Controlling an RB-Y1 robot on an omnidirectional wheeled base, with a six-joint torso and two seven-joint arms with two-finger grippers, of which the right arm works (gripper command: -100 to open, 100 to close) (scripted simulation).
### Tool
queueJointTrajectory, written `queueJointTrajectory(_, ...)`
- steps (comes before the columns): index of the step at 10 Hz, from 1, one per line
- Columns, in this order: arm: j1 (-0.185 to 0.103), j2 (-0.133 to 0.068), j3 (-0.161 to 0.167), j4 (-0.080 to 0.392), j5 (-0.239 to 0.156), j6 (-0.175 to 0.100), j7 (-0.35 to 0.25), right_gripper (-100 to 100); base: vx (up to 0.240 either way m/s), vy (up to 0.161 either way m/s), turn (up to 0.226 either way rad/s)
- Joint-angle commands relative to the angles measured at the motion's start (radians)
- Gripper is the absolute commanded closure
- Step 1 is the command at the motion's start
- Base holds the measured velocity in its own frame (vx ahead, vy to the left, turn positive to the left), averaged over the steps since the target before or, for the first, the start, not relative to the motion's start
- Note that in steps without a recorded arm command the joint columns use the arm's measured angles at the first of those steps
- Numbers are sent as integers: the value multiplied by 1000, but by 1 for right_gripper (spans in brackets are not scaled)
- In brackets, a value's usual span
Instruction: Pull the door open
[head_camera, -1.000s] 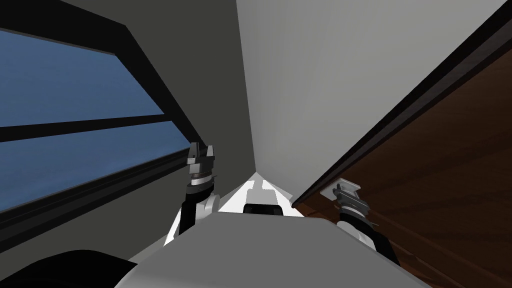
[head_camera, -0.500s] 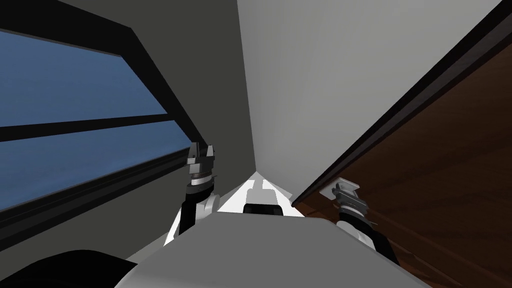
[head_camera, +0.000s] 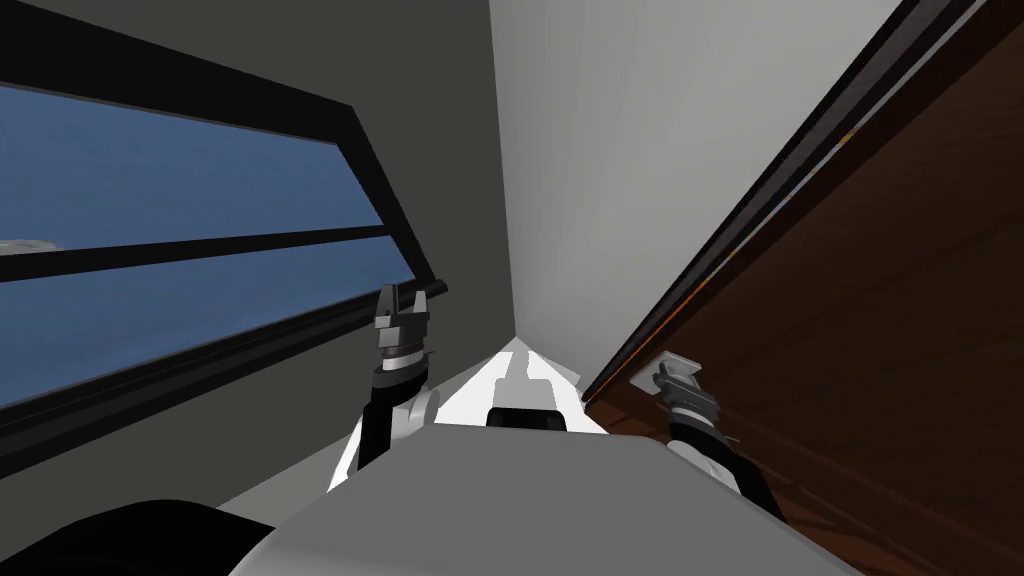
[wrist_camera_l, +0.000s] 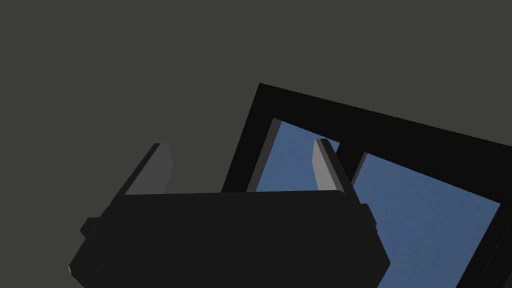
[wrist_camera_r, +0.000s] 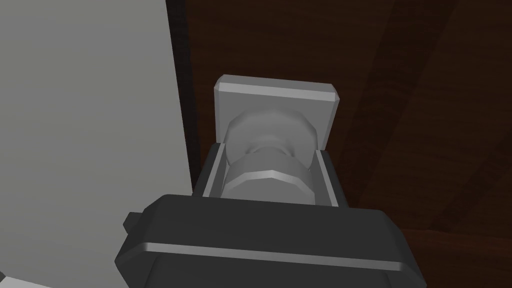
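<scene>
Brown door (head_camera: 880, 300) drawn slightly toward me, right pincer (wrist_camera_r: 269, 150) clamped on its grey knob (wrist_camera_r: 270, 131), left pincer (wrist_camera_l: 241, 145) open, empty

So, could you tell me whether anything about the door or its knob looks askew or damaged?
Nothing stands out. The right hand is shut on the grey knob, which sits square on its plate on the brown door; the left hand hangs open.

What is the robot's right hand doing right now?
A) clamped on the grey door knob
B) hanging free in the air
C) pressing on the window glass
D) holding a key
A: the right gripper has its fingers pressed on both sides of the grey knob on the brown door.
</scene>
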Motion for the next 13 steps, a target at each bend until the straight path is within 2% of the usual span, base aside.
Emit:
queueJointTrajectory(1,-2,-7,18,-6,8,1,-10,100,-205,36,39)
queueJointTrajectory(4,1,-19,55,-27,24,9,-25,100,-252,38,57)
queueJointTrajectory(5,1,-19,41,-23,18,8,-20,100,-113,9,24)
queueJointTrajectory(6,1,-23,64,-29,30,12,-26,100,-155,-9,55)
queueJointTrajectory(13,-8,-46,148,-62,82,16,-49,100,-251,-16,73)
